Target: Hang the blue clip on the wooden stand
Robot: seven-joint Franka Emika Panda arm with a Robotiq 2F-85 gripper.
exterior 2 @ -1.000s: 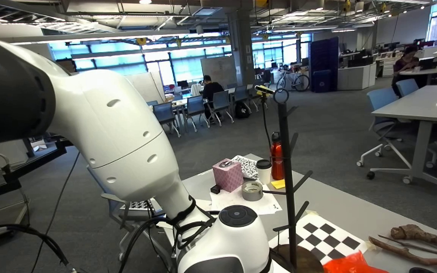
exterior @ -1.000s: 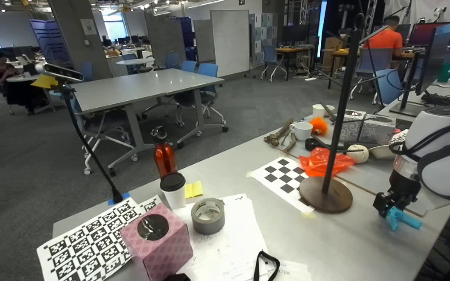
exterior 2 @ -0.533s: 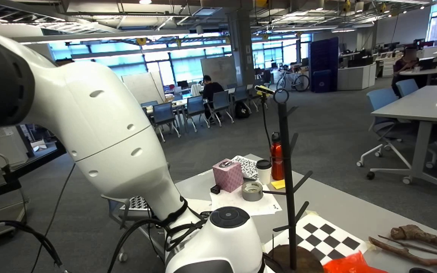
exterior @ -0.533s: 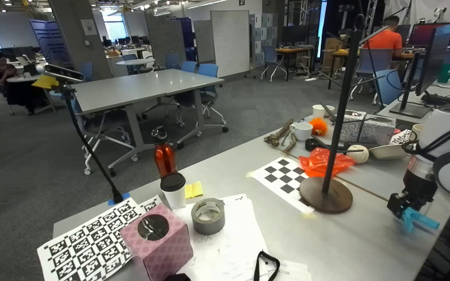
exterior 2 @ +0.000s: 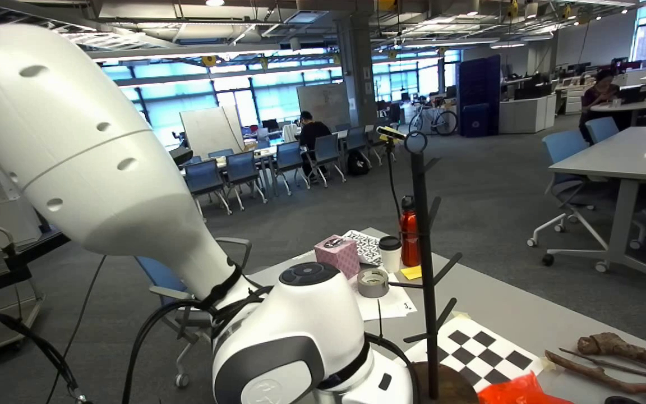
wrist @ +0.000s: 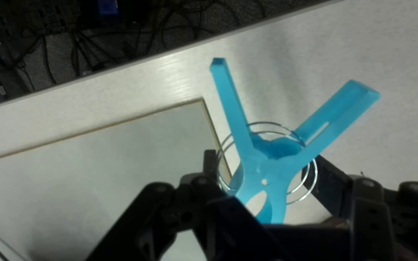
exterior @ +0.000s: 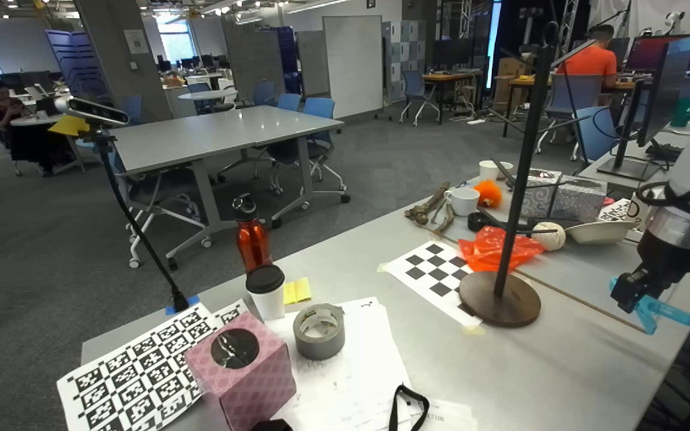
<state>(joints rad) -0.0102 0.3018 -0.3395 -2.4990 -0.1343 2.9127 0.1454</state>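
Note:
The blue clip (wrist: 267, 163) is light blue with forked prongs and a round wire spring. In the wrist view its prongs point away from my gripper (wrist: 263, 174), and its near end is hidden behind the gripper's black parts. My gripper is shut on the clip, with a finger at either side of the spring. In an exterior view the gripper (exterior: 631, 299) holds the clip (exterior: 659, 312) above the table's right part. The wooden stand (exterior: 521, 173) stands upright on its round brown base, left of and apart from the gripper. Its pegged pole (exterior 2: 425, 258) also shows in an exterior view, where gripper and clip are hidden.
A red plastic bag (exterior: 496, 248) and a checkerboard sheet (exterior: 432, 272) lie by the stand's base. A bowl (exterior: 599, 232), a ball (exterior: 548, 236) and a white mug (exterior: 462, 201) stand behind. A tape roll (exterior: 319, 338) and pink box (exterior: 249, 383) are farther left.
My gripper has moved up, and a little right, away from the stand, carrying the clip. The clip has turned, and a blue part now shows left of the gripper. The stand has not moved.

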